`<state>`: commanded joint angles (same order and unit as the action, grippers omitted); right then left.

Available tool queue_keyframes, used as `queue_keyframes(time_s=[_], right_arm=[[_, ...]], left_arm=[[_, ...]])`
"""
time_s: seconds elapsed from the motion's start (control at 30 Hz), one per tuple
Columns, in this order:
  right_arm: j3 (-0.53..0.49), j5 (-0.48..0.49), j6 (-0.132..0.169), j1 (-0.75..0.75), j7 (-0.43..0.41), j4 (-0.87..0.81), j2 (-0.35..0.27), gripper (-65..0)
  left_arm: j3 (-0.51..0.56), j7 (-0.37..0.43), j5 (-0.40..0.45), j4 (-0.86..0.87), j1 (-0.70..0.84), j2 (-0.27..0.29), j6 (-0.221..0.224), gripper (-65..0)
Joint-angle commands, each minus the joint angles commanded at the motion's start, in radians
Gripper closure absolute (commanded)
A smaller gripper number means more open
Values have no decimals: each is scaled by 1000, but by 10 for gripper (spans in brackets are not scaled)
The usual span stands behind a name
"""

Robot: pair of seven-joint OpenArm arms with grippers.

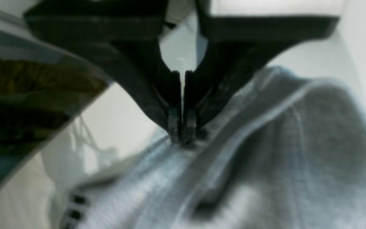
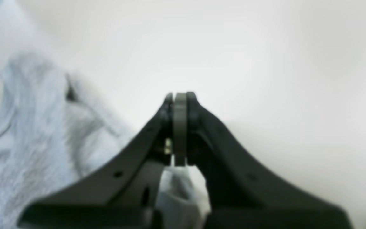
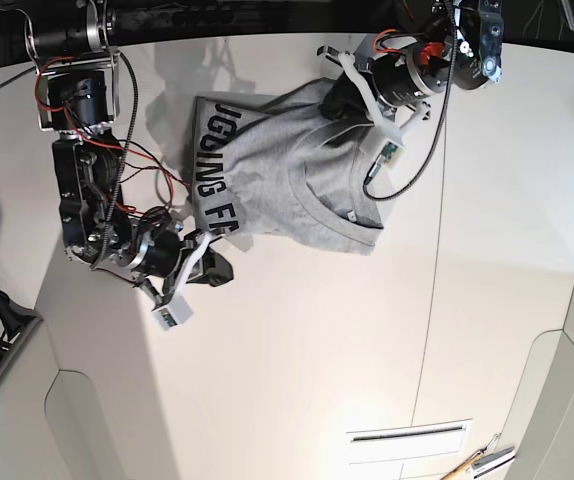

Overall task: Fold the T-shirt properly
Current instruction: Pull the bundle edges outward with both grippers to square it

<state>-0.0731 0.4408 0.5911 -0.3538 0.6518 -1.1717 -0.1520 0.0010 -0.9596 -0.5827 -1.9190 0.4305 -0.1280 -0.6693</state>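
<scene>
The left gripper pinches the T-shirt lying bunched on the white table, while the right gripper, jaws pressed together, is empty beside its other edge.

The heather-grey T-shirt lies bunched and partly doubled over on the white table, its ribbed crew neck facing up toward the middle, black block lettering running along one turned-over edge, and one edge apparently lifted into a ridge, though the close views are blurred.
</scene>
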Motion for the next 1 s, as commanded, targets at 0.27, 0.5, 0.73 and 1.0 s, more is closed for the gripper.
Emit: queue_keyframes(time_s=[0.27,0.5,0.73,1.0], right_arm=[[-92,2,0,76,49,8,-25,0],[-88,117,-1,270,114,-221,-92,0],[-87,116,-4,440,116,-419,-95,0],[87,140,-4,435,171,-420,-95,0]], left_arm=[[-2,-2,146,108,-148,-8,72,-15],[-2,6,219,108,-241,-8,79,-15],[-2,20,217,108,-300,-8,83,-15],[-24,-9,188,3,-283,-9,83,-15]])
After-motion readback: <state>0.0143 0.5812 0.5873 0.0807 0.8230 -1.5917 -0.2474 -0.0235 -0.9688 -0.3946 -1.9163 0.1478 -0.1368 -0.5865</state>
